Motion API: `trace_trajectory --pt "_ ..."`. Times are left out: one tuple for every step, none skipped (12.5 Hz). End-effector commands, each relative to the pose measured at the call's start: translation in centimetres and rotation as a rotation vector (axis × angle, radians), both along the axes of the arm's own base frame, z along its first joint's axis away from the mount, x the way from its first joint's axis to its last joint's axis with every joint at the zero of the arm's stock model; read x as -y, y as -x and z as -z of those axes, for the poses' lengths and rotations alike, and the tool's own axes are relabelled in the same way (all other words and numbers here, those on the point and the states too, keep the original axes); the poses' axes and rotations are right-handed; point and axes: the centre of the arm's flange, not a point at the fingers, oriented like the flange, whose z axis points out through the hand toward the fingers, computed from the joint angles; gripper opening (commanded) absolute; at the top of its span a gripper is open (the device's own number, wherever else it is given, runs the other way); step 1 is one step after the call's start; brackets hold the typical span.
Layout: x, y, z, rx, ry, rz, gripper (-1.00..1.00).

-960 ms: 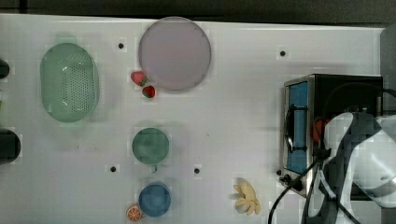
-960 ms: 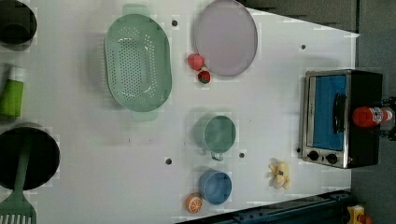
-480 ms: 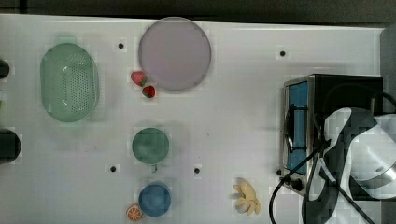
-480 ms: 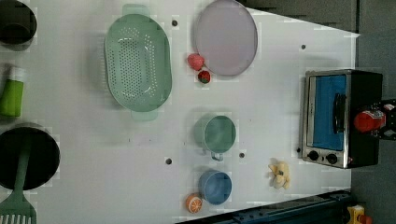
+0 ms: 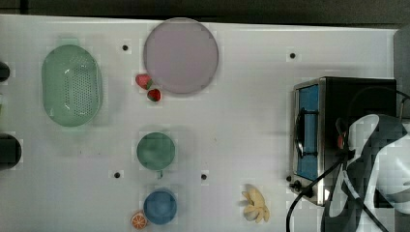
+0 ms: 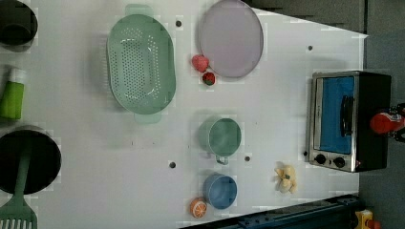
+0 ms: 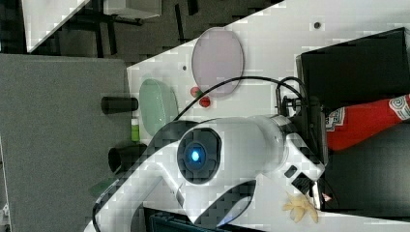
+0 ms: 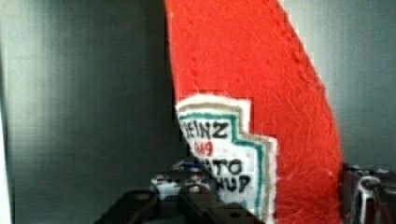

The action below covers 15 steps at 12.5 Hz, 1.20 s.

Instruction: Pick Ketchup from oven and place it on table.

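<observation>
Red ketchup (image 7: 367, 123) lies on the oven (image 6: 377, 119); your gripper (image 8: 261, 205) straddles it, whether clamped I cannot tell. Grasp, lift, carry to the table (image 5: 232, 111).

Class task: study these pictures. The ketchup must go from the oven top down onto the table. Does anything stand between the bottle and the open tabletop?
Nothing visible blocks it. The ketchup lies on the oven, with the gripper at its base. Bare table lies just in front of the oven door; the banana bunch sits off to one side.
</observation>
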Motion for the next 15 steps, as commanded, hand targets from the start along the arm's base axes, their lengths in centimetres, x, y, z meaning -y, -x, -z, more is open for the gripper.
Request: trace_trajectory --pt "-3.9 -3.9 -9.9 0.052 0.042 -0.104 0.29" --pt "-5.4 -4.6 -12.3 0.047 0.038 -0.140 0.29" --pt "-7.3 -5.2 -14.4 0.041 0.024 -0.190 0.29" --pt "-9.5 -5.9 -16.1 0.038 0.000 -0.265 0.29" --pt "-12.1 -6.6 -17.4 0.039 -0.018 -0.348 0.29" --pt "-14.6 -7.3 -18.2 0.049 -0.028 -0.423 0.29" --pt "-17.0 -8.0 -18.8 0.062 -0.031 -0.489 0.29" --pt "-19.4 -8.8 -19.2 0.069 -0.035 -0.541 0.29" --pt "-21.9 -9.5 -19.1 0.070 -0.042 -0.588 0.29" --pt "-24.4 -10.1 -18.7 0.062 -0.052 -0.635 0.29" --pt "-26.9 -10.6 -18.2 0.051 -0.063 -0.678 0.29" --pt "-29.1 -10.9 -17.5 0.039 -0.074 -0.717 0.29" --pt "-31.1 -11.1 -16.6 0.024 -0.086 -0.750 0.29" --pt "-32.7 -11.1 -15.5 0.008 -0.098 -0.776 0.29" --pt "-33.8 -11.0 -14.2 -0.007 -0.107 -0.791 0.29"
